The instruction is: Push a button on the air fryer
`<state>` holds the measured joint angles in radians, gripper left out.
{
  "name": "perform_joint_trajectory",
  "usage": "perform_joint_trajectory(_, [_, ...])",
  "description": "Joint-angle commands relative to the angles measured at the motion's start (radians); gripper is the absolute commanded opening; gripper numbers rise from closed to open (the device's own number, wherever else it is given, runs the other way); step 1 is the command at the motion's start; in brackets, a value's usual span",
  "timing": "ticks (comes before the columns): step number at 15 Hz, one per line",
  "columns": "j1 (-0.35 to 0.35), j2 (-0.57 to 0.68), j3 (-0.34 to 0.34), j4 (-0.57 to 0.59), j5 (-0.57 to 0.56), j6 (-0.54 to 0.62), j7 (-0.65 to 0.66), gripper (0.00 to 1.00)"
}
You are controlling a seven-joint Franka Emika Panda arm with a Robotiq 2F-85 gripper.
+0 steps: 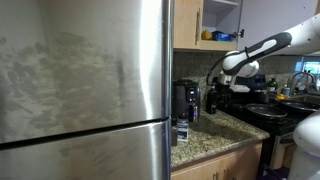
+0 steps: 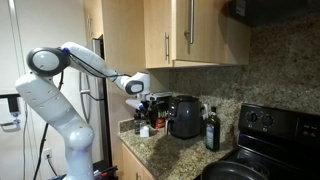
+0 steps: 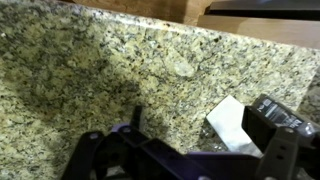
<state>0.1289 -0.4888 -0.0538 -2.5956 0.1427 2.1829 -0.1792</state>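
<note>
Granite counter (image 3: 90, 70), speckled, fills most of the wrist view. Pincer (image 3: 185, 165): jaws spread wide, nothing between them and nothing touched; it hangs above the stone. One small container with a white label stands on the counter near the pincer. In an exterior view the pincer (image 2: 140, 104) hangs from the white arm (image 2: 90, 62) above the counter. Air fryer (image 2: 184, 116): black, standing on the counter against the wall, near the pincer but apart from it. In an exterior view it stands just beside the steel fridge (image 1: 80, 75). Count: one arm, one pincer, one air fryer, one dark bottle (image 2: 211, 129), one stove (image 2: 268, 125). Small items below the pincer are too blurred to count.
</note>
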Motion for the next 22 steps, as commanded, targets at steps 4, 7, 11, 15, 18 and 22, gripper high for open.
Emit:
perform_joint_trajectory(4, [-0.009, 0.114, 0.026, 0.004, 0.006, 0.097, -0.004, 1.00])
perform_joint_trajectory(7, [0.016, 0.134, 0.074, -0.041, -0.040, 0.316, -0.034, 1.00])
perform_joint_trajectory(11, [0.005, 0.118, 0.139, -0.142, -0.158, 0.604, 0.001, 1.00])
perform_joint_trajectory(15, [0.013, 0.126, 0.135, -0.146, -0.193, 0.653, 0.041, 1.00])
perform_joint_trajectory(18, [0.019, 0.138, 0.128, -0.150, -0.222, 0.752, -0.014, 1.00])
perform_joint_trajectory(22, [0.084, 0.195, 0.062, -0.133, -0.219, 0.961, -0.109, 1.00])
